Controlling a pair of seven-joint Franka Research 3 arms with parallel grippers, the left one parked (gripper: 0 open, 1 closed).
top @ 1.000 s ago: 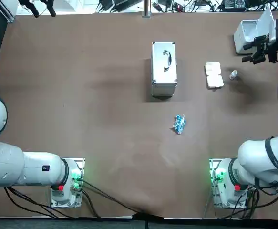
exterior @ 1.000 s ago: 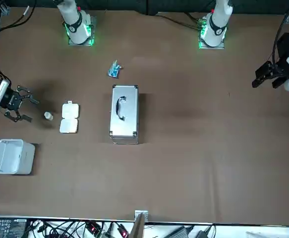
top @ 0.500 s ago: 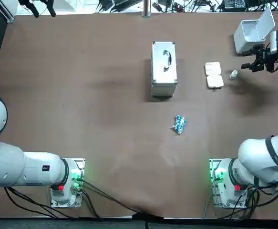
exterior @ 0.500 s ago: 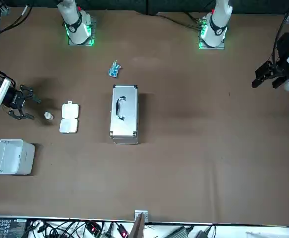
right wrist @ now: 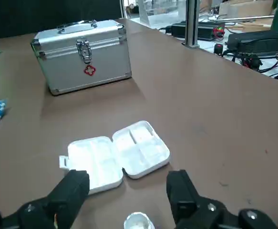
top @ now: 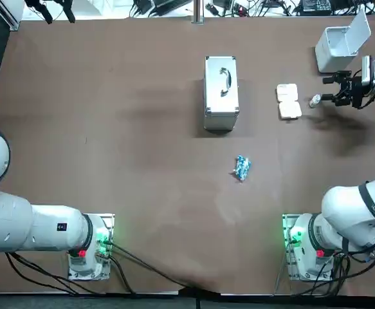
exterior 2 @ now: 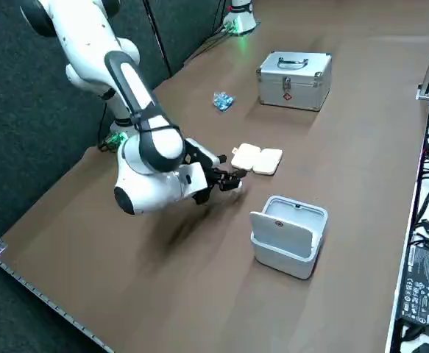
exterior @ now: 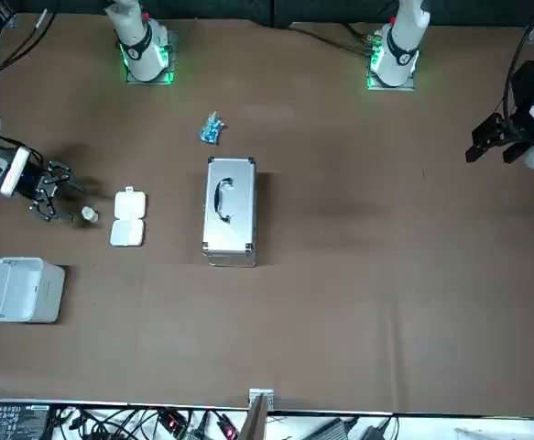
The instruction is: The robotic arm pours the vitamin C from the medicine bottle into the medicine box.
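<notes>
A small white medicine bottle stands on the brown table at the far right. Just beside it, toward the table's middle, the white medicine box lies with its lid folded flat, showing its compartments. My right gripper is open, low over the table, pointing at the bottle from the outer side. In the wrist view the bottle's top shows between the two black fingers, untouched.
A silver first-aid case stands in the middle of the table's far half. A blue packet lies nearer the bases. An open white bin sits at the far right corner.
My right gripper has come away from the white bin and down toward the bottle, until its open fingers reach the bottle's side. Bottle and medicine box have not moved.
</notes>
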